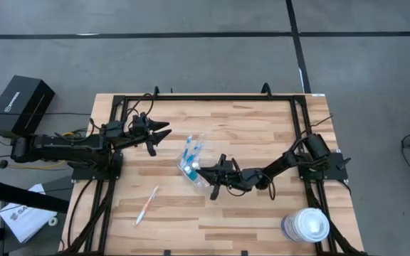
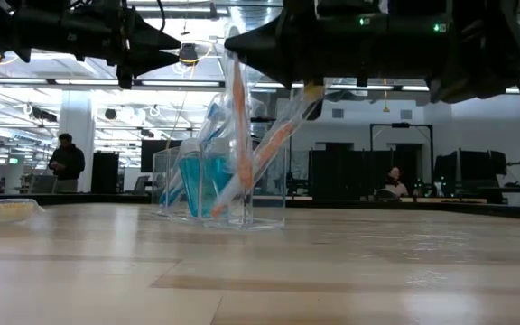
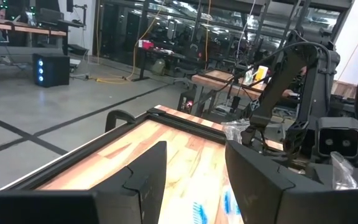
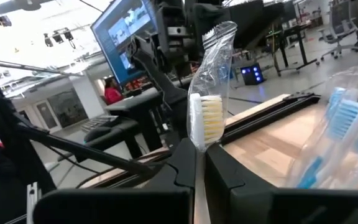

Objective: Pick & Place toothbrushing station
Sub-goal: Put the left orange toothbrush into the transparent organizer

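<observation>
A small clear plastic cup (image 1: 191,168) stands on the wooden table near its middle, with blue and orange toothbrushes (image 2: 208,176) leaning in it. My right gripper (image 1: 200,171) reaches in from the table's right, just above the cup (image 2: 242,194), and is shut on a clear-wrapped toothbrush (image 4: 207,118) with white bristles. My left gripper (image 1: 164,134) hovers open and empty to the left of the cup and a little farther back. Another orange and white toothbrush (image 1: 146,205) lies flat on the table toward the near left. My right gripper pinches the wrapped toothbrush between its two fingers just below the bristle head (image 4: 199,148). The fingers come about level from the table's right side and lie across the brush. The brush stands about upright, head above the fingers, and its handle (image 2: 238,126) runs down into the cup.
A big round white-lidded tub (image 1: 306,226) stands at the table's near right corner. A black frame (image 1: 205,97) runs along the table's far and side edges. A black box (image 1: 21,105) sits off the table at the left. People show in the room behind (image 2: 66,162).
</observation>
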Controlling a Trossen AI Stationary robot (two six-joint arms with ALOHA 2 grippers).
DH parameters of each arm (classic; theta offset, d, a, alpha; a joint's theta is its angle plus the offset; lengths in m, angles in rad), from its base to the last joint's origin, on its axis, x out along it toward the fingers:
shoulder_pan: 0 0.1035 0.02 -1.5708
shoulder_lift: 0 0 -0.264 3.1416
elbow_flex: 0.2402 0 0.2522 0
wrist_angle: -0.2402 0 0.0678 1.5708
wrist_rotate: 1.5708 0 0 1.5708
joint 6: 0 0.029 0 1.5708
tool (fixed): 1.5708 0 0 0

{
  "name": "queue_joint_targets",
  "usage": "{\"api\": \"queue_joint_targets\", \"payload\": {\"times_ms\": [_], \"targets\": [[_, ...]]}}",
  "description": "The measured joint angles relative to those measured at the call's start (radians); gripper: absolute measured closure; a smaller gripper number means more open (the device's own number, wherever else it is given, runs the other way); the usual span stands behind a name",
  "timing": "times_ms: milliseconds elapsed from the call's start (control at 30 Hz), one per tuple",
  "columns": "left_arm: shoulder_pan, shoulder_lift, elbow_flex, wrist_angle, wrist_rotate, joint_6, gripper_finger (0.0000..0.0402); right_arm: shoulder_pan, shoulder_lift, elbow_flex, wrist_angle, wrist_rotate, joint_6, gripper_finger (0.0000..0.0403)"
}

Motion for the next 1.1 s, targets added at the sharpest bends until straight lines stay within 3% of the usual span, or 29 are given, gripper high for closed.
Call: {"api": "queue_joint_targets", "payload": {"times_ms": [400, 533, 867, 967, 1100], "targets": [[0.0, 0.0, 0.0, 0.005, 0.0, 0.0, 0.0243, -0.011, 0.0, 0.0, -0.064, -0.041, 0.047, 0.039], [0.0, 0.0, 0.0, 0.008, 0.004, 0.0, 0.0243, -0.016, 0.0, 0.0, -0.053, -0.037, 0.107, 0.0341], [0.0, 0.0, 0.001, 0.008, 0.017, 0.0, 0.0243, -0.024, -0.006, 0.0, -0.016, -0.056, 0.152, 0.0175], [0.0, 0.0, 0.001, 0.008, 0.019, 0.0, 0.0243, -0.024, -0.006, 0.0, 0.023, -0.078, 0.144, 0.0147], [0.0, 0.0, 0.001, 0.008, 0.021, 0.0, 0.0243, -0.014, -0.008, 0.001, 0.075, -0.085, 0.09, 0.0139]]}}
